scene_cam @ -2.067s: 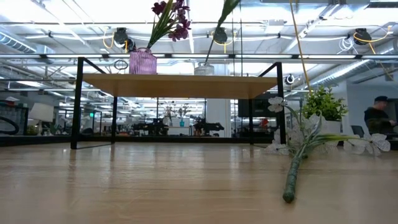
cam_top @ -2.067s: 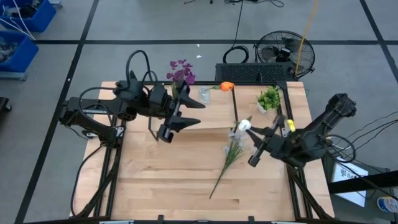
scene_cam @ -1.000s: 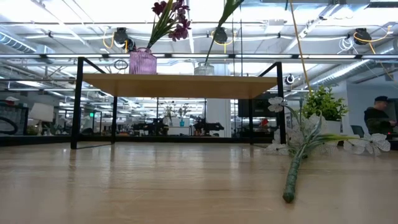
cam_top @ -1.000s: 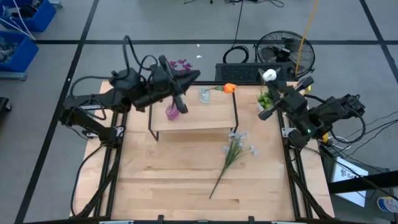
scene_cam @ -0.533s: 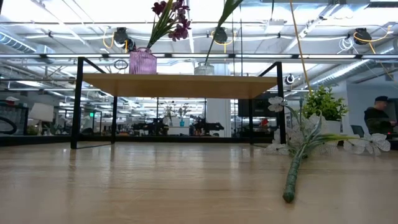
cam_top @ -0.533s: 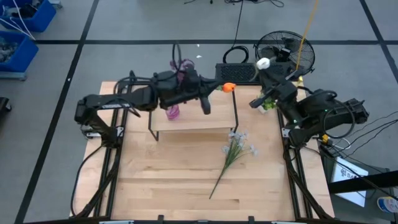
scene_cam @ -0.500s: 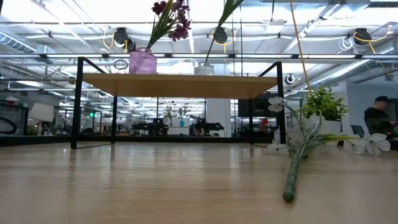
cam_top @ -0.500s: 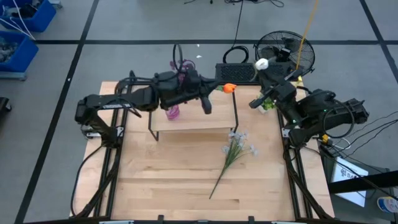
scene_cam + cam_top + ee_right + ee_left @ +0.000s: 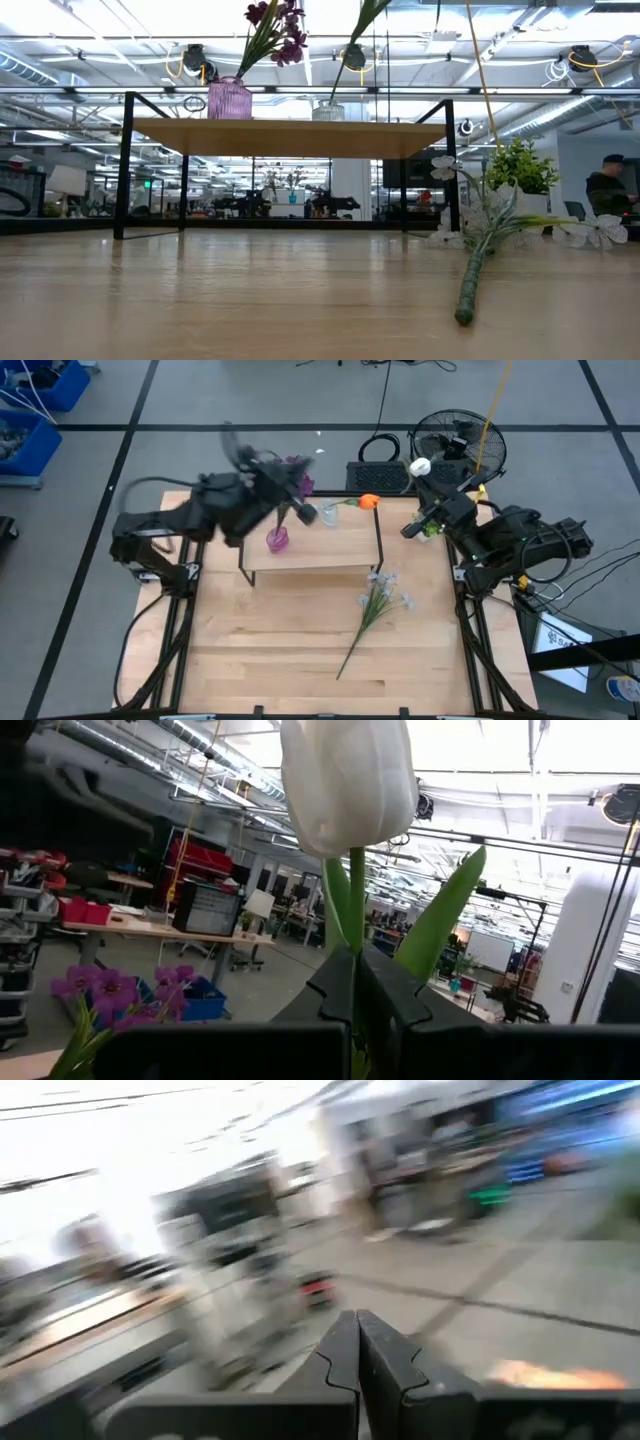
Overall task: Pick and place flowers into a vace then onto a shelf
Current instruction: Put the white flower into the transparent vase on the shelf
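On the shelf [image 9: 310, 555] stands a pink vase [image 9: 277, 539] holding the dark purple flowers [image 9: 293, 466]. Beside it a clear glass vase [image 9: 328, 513] holds the orange tulip [image 9: 368, 501]. The pale spray [image 9: 378, 600] lies flat on the table in front of the shelf. My left gripper [image 9: 357, 1342] is shut with nothing in it and hovers, blurred, over the shelf's far edge [image 9: 303, 510]. My right gripper [image 9: 355, 982] is shut on the white bud [image 9: 420, 464], raised past the table's far right corner. My right gripper pinches the white bud's green stem [image 9: 356, 910] between its two fingers, a little below the bloom [image 9: 347, 780], beside a leaf [image 9: 440, 915]. The flower is lifted clear of everything, and the bloom stands out beyond the fingertips.
A small potted plant [image 9: 432, 520] stands on the table right of the shelf, under my right arm. The shelf's black legs [image 9: 124, 165] rise from the table. A fan [image 9: 448, 440] and cables lie on the floor beyond the far edge.
My left arm has swung over the shelf: from beside the pink vase toward the tulip's glass vase, then back toward the left, still moving fast. My right gripper has carried the white bud a little toward the far edge and now holds nearly still.
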Robot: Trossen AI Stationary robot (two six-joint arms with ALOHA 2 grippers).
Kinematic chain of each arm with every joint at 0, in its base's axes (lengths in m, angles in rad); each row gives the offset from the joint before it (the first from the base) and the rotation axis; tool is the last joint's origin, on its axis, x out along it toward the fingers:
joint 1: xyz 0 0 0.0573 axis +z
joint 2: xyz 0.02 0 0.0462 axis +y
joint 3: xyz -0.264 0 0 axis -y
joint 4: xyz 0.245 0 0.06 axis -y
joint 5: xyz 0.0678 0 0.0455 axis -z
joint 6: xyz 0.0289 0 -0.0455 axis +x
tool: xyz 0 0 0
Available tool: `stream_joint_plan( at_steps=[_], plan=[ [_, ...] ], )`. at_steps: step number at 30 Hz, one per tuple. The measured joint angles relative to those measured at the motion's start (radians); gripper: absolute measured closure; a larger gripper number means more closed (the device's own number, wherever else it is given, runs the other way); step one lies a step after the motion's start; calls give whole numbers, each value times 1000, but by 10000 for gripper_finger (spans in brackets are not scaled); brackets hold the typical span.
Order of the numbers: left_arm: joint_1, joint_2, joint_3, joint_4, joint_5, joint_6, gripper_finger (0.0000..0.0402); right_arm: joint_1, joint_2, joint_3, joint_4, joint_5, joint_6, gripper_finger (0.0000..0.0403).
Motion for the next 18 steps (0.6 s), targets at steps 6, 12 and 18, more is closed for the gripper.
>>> stream_joint_plan(
  at_steps=[6,12,18],
  plan=[
    [-49,-65,71,-85,-380,57,401,-1,-14,0,0,0,-5,403],
    [-8,-176,72,-264,-393,-150,401,-1,-19,0,0,0,-1,403],
    [185,-282,72,-716,-89,-590,401,0,-19,0,-37,-1,46,403]
  ],
)
